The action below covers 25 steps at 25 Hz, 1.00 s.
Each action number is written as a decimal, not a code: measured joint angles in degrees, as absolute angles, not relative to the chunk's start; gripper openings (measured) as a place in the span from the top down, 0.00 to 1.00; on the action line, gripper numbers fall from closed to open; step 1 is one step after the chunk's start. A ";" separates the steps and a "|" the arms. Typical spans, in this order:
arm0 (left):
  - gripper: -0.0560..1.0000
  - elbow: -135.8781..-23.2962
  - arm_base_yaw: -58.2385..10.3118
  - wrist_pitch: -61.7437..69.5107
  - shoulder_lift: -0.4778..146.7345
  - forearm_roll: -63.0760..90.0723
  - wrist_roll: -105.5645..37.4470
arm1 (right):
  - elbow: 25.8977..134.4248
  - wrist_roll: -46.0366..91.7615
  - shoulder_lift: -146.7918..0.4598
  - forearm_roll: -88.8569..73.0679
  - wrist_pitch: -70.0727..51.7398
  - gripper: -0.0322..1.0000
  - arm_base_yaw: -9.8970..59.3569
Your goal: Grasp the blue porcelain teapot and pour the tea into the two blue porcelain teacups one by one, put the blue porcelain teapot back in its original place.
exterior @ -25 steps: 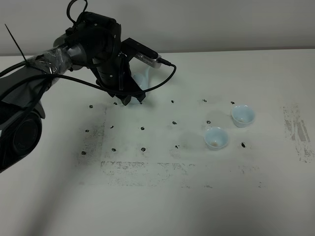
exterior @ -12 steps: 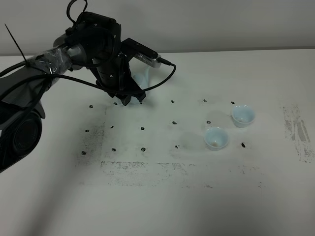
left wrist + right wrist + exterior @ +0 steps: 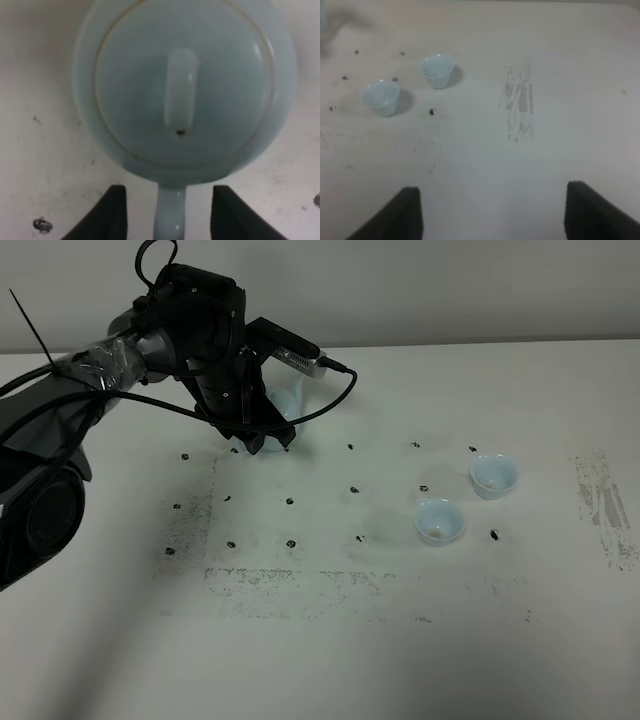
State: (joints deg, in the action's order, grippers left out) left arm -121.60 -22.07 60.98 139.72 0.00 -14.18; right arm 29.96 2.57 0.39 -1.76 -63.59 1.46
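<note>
- We are viewing the blue porcelain teapot (image 3: 286, 400) as it is standing in the far-left part of the white table (image 3: 330, 660). The left arm (image 3: 120, 355) is hiding most of it, so only a pale sliver is showing in the high view.
- From the left wrist camera we are looking straight down on the teapot. Its lid (image 3: 225, 75) is sitting in place with the knob (image 3: 180, 92) at the centre, and the loop handle (image 3: 170, 220) is pointing toward the bottom of the view.
- The left gripper (image 3: 171, 215) is hanging with its jaws spread. One dark fingertip (image 3: 116, 212) is lying on each side of the handle, neither is touching it, and table is showing in both gaps.
- The two blue porcelain teacups are standing upright right of centre, well apart from the teapot. The near teacup (image 3: 440, 521) is sitting just left of the far teacup (image 3: 494, 475), and the two are not touching.
- The right gripper (image 3: 495, 215) is appearing only in its own wrist view, with jaws spread wide over bare table and gripping nothing.
- Black marks (image 3: 291, 502) are dotting the tabletop, and a grey scuffed patch (image 3: 600, 502) is lying near the right edge.
</note>
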 joint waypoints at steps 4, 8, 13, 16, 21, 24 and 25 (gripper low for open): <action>0.59 -121.60 -22.07 60.98 139.72 0.00 -13.87 | 29.96 2.57 0.39 -1.76 -63.59 0.41 1.46; 0.60 -121.60 -22.07 60.98 139.72 0.00 -13.42 | 29.96 2.57 0.39 -1.76 -63.59 0.41 1.46; 0.69 -121.60 -22.07 60.98 139.72 -0.37 -12.55 | 29.96 2.57 0.39 -1.76 -63.59 0.41 1.46; 0.75 -121.60 -22.07 60.98 139.72 -0.37 -12.45 | 29.96 2.57 0.39 -1.76 -63.59 0.41 1.46; 0.84 -121.60 -22.07 61.04 139.72 -0.37 -12.45 | 29.96 2.57 0.39 -1.76 -63.59 0.41 1.46; 0.89 -121.60 -22.07 61.23 139.72 0.00 -12.55 | 29.96 2.57 0.39 -1.76 -63.59 0.41 1.46; 0.89 -121.60 -22.07 61.29 139.72 0.00 -12.55 | 29.96 2.57 0.39 -1.76 -63.59 0.41 1.46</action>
